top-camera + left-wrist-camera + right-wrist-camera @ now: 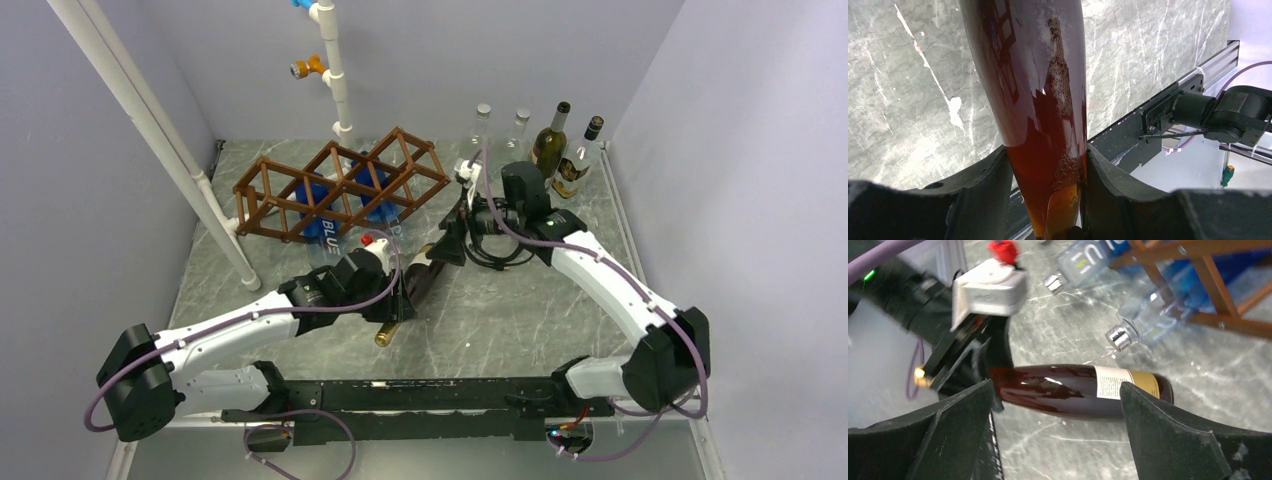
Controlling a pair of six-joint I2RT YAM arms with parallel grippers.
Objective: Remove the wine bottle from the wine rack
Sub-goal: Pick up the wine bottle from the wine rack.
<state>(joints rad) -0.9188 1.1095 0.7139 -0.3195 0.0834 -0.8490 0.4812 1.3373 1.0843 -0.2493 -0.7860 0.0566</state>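
The wine bottle is out of the wine rack, just in front of the rack's near right corner and over the grey counter; it lies slanted, its gold-capped neck pointing away from the rack; whether it rests on the counter I cannot tell; the left gripper pinches it where the dark body narrows toward the neck, and the left wrist view shows its black fingers pressed on either side of the reddish-brown glass; the right gripper hangs at the bottle's labelled base end, the end nearer the rack, with its jaws spread wide and touching nothing; clear bottles with blue labels lie in the rack, silver caps poking out toward the wine bottle; four upright bottles stand right of the rack, by the back wall.
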